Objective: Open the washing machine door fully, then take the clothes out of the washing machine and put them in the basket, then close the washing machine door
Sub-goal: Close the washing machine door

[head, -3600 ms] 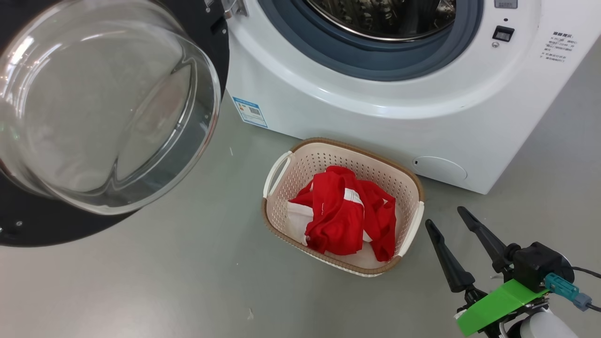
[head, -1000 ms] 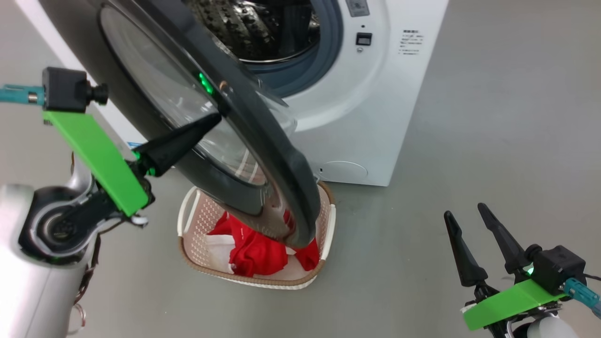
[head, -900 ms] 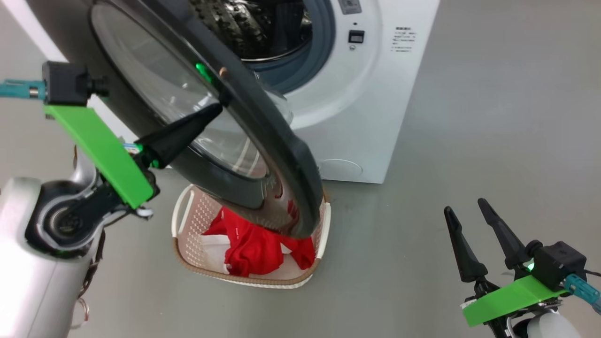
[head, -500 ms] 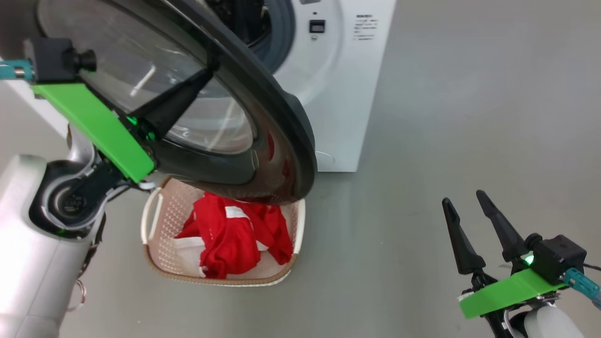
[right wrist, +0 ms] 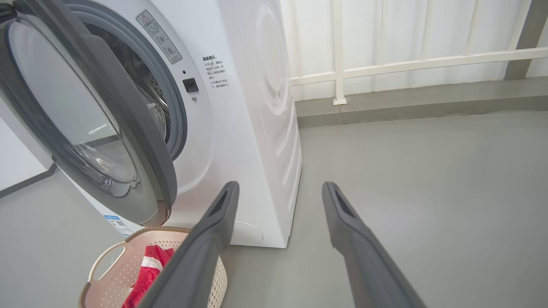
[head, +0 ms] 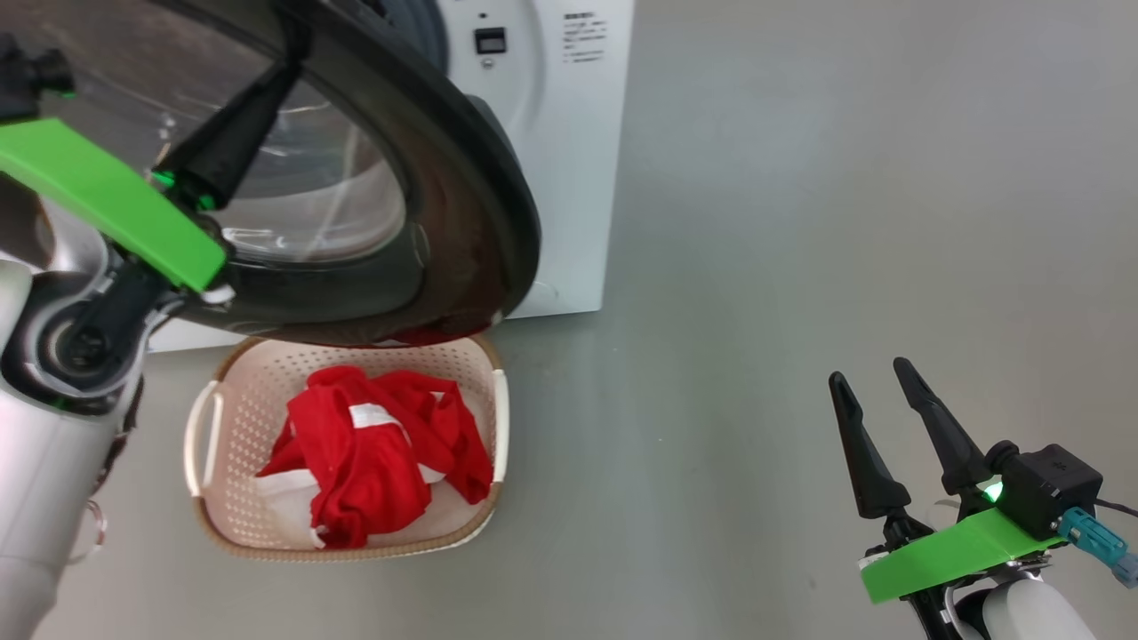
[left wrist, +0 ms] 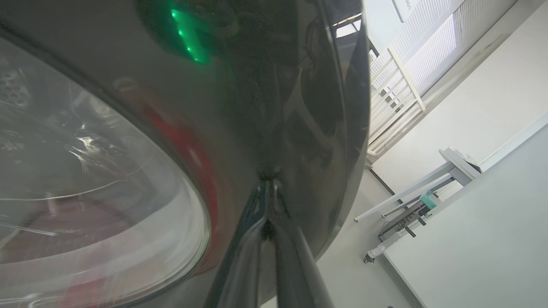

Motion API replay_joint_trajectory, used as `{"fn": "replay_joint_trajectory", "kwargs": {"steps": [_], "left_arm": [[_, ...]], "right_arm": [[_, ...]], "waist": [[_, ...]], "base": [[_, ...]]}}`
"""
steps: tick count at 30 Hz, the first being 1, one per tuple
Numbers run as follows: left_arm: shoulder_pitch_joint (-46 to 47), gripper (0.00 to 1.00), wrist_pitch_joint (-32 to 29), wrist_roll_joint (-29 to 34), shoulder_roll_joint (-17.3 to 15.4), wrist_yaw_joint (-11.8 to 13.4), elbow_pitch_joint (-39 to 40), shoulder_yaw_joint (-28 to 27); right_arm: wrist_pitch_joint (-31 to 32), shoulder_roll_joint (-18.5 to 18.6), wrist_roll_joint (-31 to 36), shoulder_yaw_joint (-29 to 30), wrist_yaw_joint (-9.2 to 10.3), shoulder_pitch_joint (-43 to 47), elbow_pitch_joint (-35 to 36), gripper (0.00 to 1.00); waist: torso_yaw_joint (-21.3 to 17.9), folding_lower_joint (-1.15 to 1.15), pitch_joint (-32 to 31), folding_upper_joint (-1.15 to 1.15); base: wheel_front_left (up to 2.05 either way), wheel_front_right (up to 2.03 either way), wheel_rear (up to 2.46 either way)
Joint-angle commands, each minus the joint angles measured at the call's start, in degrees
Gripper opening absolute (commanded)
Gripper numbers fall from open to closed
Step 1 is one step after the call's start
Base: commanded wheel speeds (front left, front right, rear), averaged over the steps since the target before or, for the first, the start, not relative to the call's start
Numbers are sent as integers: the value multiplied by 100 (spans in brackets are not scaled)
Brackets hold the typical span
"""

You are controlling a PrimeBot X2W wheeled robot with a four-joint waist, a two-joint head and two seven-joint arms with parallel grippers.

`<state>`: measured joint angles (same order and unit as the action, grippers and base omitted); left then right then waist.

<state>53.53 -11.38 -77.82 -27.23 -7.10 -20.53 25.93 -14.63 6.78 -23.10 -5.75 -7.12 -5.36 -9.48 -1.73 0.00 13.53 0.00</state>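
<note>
The washing machine door [head: 462, 196], with its black rim and glass bowl, stands partly swung toward the white washing machine [head: 551, 133]. My left gripper [head: 289, 73] is shut, its tip pressed against the door's outer face; in the left wrist view the closed fingertips [left wrist: 267, 192] touch the glossy rim [left wrist: 265, 107]. The red and white clothes [head: 373, 453] lie in the cream basket [head: 206, 427] on the floor, just below the door's lower edge. My right gripper [head: 867, 373] hangs open and holds nothing at the lower right, well away from the basket. In the right wrist view the door [right wrist: 141, 141] half covers the drum.
The grey floor [head: 800, 222] stretches to the right of the machine. A white railing and wall [right wrist: 385, 64] run behind it. A white table frame [left wrist: 454, 162] stands farther off. The basket [right wrist: 107, 265] sits close to the machine's front.
The head camera has turned, shifting the whole picture left. The door has swung further toward the machine with my shut left gripper against it. The right gripper stays open.
</note>
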Motion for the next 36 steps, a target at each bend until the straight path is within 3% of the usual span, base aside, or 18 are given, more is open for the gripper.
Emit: {"fn": "replay_joint_trajectory", "kwargs": {"steps": [1, 10, 19, 29, 31, 33, 36], "left_arm": [[297, 0, 103, -56, -322, -38, 27, -189], [486, 0, 687, -132, -470, -38, -442, -21], [497, 0, 802, -336, -539, -38, -474, 253], [-272, 0, 986, -540, -795, -38, -98, 635], [-506, 11, 1119, -590, -816, -38, -32, 676], [-749, 33, 1265, -664, -838, -38, 13, 687], [-1151, 49, 1504, -784, -865, -38, 87, 675]], "right_arm": [[-37, 3, 35, -90, -36, -176, 140, 100], [-37, -36, 36, -57, -36, -134, 150, 100], [-37, -39, 53, -13, -36, -126, 163, 100], [-37, 1, 57, -36, -36, -55, 131, 100], [-37, 21, 56, -30, -36, -17, 124, 100], [-37, 37, 58, -35, -36, 11, 121, 100], [-37, 56, 57, -26, -36, 56, 115, 100]], "waist": [[-137, 0, 19, 0], [-301, 0, -12, 0], [-218, 0, -19, 0], [-9, 0, -178, 0], [52, 0, -236, 0], [97, 0, -290, 0], [163, 0, -371, 0]], "base": [[0, 0, 0], [0, 0, 0], [0, 0, 0], [0, 0, 0], [0, 0, 0], [0, 0, 0], [0, 0, 0]]}}
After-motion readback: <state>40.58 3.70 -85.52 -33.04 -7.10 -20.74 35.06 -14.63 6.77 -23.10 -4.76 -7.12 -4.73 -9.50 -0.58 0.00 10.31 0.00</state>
